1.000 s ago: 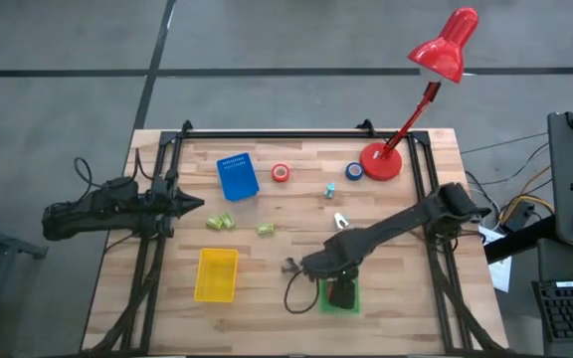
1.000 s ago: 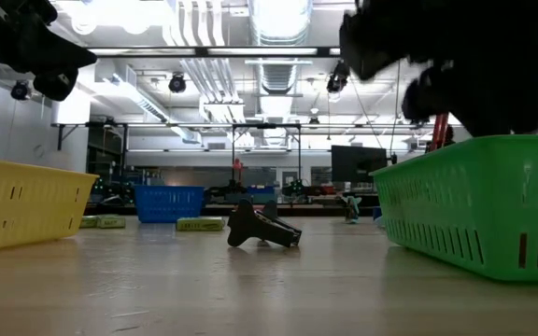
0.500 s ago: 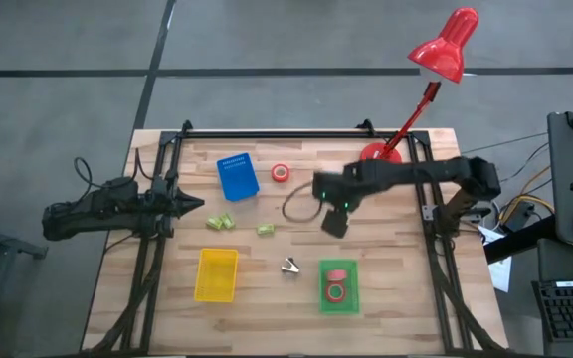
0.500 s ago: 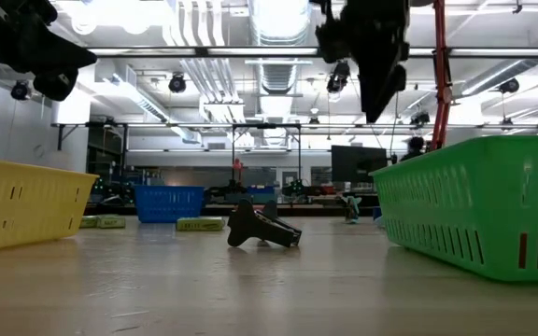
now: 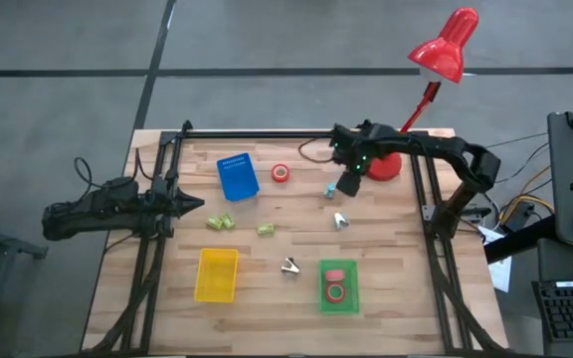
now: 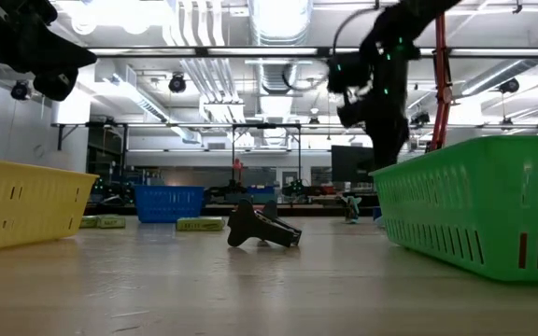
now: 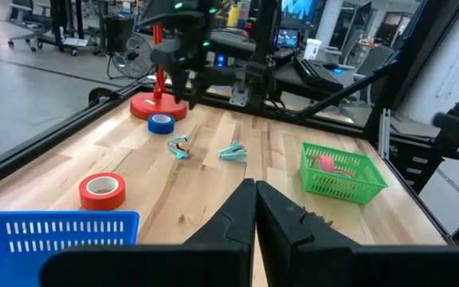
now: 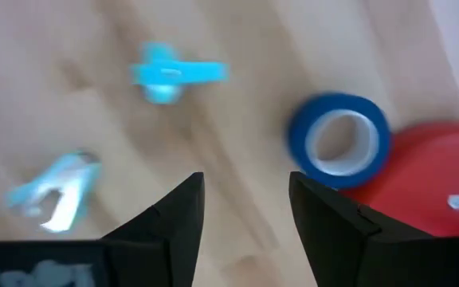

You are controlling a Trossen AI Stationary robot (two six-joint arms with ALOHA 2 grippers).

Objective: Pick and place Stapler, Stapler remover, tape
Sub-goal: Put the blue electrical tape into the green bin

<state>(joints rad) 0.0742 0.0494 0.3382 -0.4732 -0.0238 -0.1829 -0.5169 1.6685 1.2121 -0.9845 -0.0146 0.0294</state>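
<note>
Across the desk [image 5: 296,249], three trays are laid out: a blue tray [image 5: 237,177] toward the far left, a yellow tray [image 5: 217,274] at the near left, and a green tray [image 5: 339,286] at the near right, in which two red tape rolls [image 5: 335,291] are seen. At the far right the red lamp [image 5: 444,48] is stood, its round base partly covered by the right arm. The right pincer [image 8: 241,211] is held above the desk near that base, its fingers parted with nothing between them. The blue tape [image 8: 339,139] is seen just ahead of it, touching the lamp base. Two light blue staple removers [image 5: 340,220] lie nearby. Another red tape roll [image 5: 281,173] lies beside the blue tray. The left pincer [image 7: 254,209] is held at the desk's left edge, fingers closed together and empty.
</note>
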